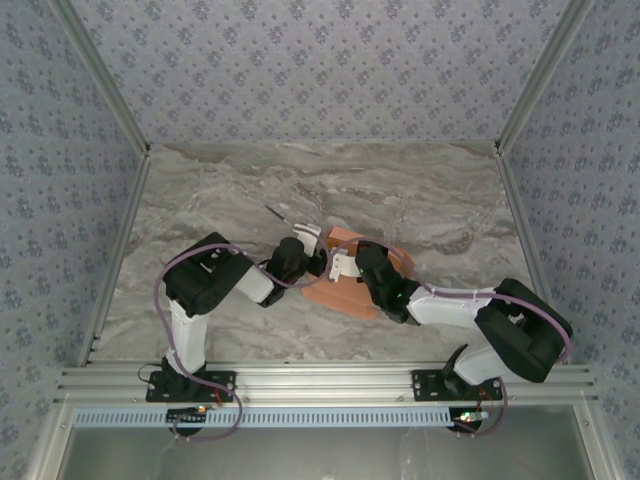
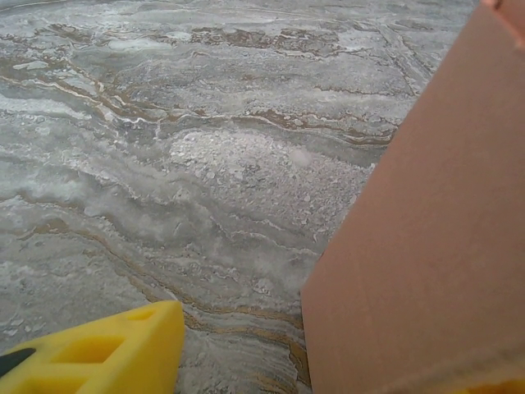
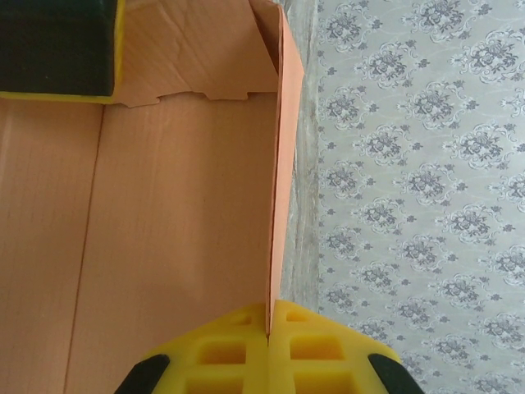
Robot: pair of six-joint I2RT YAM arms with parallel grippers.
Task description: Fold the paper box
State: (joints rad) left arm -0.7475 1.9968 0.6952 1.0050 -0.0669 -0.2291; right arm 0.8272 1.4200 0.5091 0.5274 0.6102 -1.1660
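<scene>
The paper box (image 1: 340, 292) is a salmon-orange cardboard piece, partly folded, on the marble table between the two arms. My right gripper (image 1: 343, 265) is over its middle. In the right wrist view the right gripper (image 3: 269, 316) is shut on the edge of an upright side wall of the paper box (image 3: 180, 205), with a notched flap standing at the far end. My left gripper (image 1: 303, 243) is at the box's left end. In the left wrist view the left gripper (image 2: 328, 353) is open: one yellow finger (image 2: 107, 353) stands apart from a box panel (image 2: 426, 246) that covers the other finger.
The marble table (image 1: 420, 200) is enclosed by patterned walls (image 1: 320, 60) at the back and both sides. An aluminium rail (image 1: 320, 380) runs along the near edge. A thin dark streak (image 1: 275, 212) lies left of the box. Bare marble (image 2: 205, 164) stretches ahead of the left gripper.
</scene>
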